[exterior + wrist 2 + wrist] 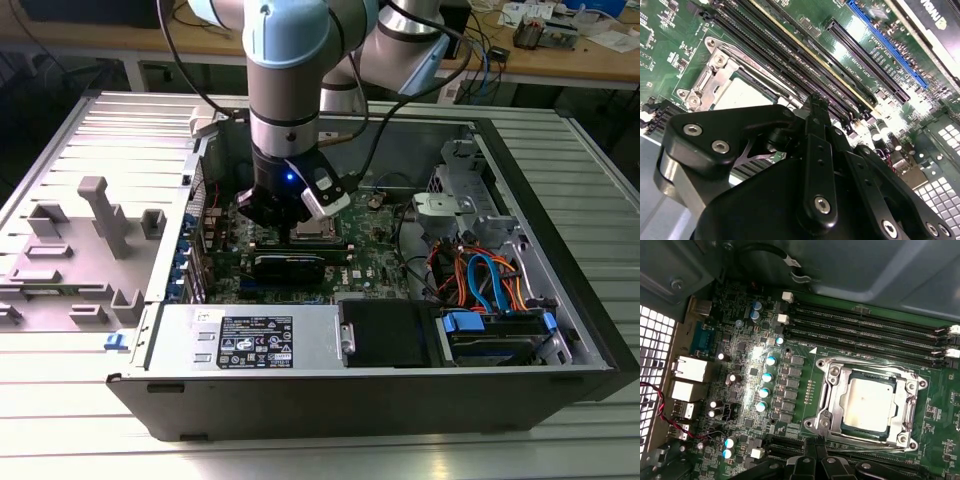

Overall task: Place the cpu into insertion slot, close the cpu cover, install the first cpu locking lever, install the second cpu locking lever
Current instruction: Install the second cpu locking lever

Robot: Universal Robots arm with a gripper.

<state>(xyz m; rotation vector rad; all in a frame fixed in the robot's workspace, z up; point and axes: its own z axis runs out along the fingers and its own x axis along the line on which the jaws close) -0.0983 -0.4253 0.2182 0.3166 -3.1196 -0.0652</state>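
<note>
We see the cpu [866, 405] already seated in its socket, shiny top showing through the window of the cpu cover [832, 400], which lies flat down over it. So placing and closing look done; we judge the step in hand is the locking levers. The levers themselves are thin wires along the socket edges, and we cannot tell from these frames if either is hooked yet.

The hand [812, 107] hangs low over the motherboard [747, 385] inside the open computer case [560, 190]. In the second wrist view its black fingers [815, 150] run together to a tip with no gap showing, so we read it as closed and holding nothing. No part sits between the fingers.

Where things lie: in the first wrist view the finger tips [815, 462] sit just beside the socket frame, at its corner nearest the camera, apart from the cpu top. In the second wrist view the tip stands between the socket [735, 87] and the long black memory slots [790, 55]. In the exterior view the hand [298, 228] is right above the socket area, near the board's middle.

To do the lever step well, we would press with the closed tip on the lever end only, push down and sideways under its hook, keep clear of the memory slots and the capacitors [767, 377], and avoid loading the cpu top.
</note>
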